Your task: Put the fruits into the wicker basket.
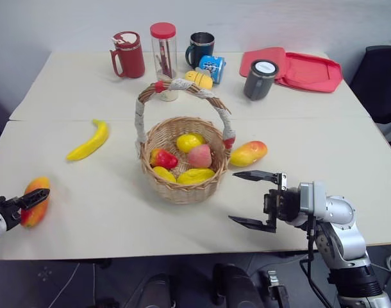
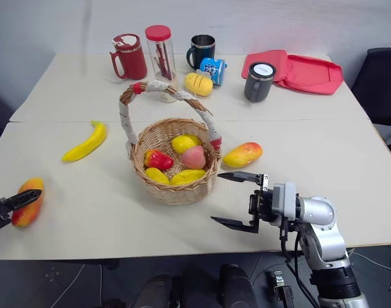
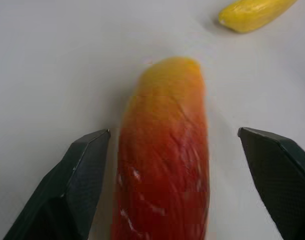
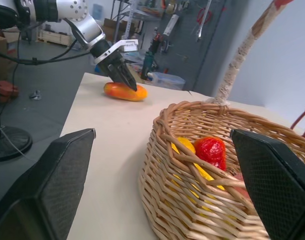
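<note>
A mango (image 1: 34, 204) lies near the table's front left edge, and my left gripper (image 1: 36, 196) stands open around it. In the left wrist view the mango (image 3: 165, 165) lies between the two fingers (image 3: 80, 175), with a gap on each side. The banana (image 1: 90, 141) lies left of the wicker basket (image 1: 183, 189), which holds several small fruits. A second mango (image 1: 249, 153) rests just right of the basket. My right gripper (image 1: 235, 197) hovers open and empty in front of the basket's right side, pointing left.
Along the table's back stand a red mug (image 1: 128, 54), a clear jar with a red lid (image 1: 163, 51), a dark mug (image 1: 200, 46), a blue can (image 1: 213, 64), a grey cup (image 1: 259, 78) and red trays (image 1: 304, 70). A black chair (image 1: 381, 83) stands at the right.
</note>
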